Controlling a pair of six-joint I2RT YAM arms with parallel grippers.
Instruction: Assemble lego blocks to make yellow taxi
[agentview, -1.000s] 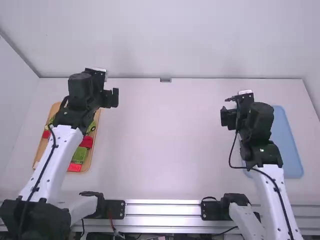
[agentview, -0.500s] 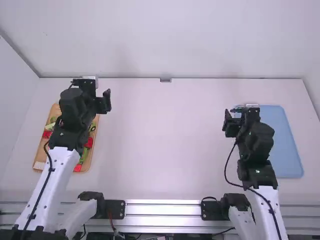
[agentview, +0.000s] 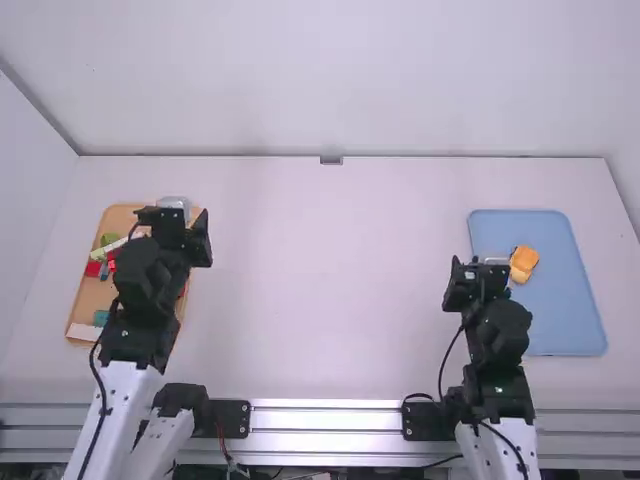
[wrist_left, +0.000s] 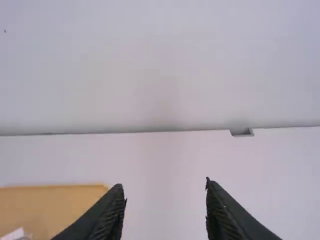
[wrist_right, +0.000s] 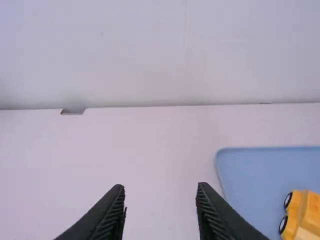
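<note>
**Small yellow car in the blue tray, both grippers partly open and holding nothing**

Expect a light, stiff thing, probably hard plastic: slick on its smooth faces, not brittle, but liable to split at the joins under a twist or a hard squeeze. Best to take hold low across both sides of the body, clear of the black wheels, and to lift straight up. Likely to roll at a nudge. Looks more or less built, though hard to tell whether complete.

Find the car in the tray's far half, a little left of the middle. See the left gripper and right gripper with fingers partly open, nothing between them.

Note the smooth white table, with the blue tray near its right edge and a tan tray near its left, holding a red block and a green block toward the left rim. Beyond the table's far edge, just a plain pale wall.
</note>
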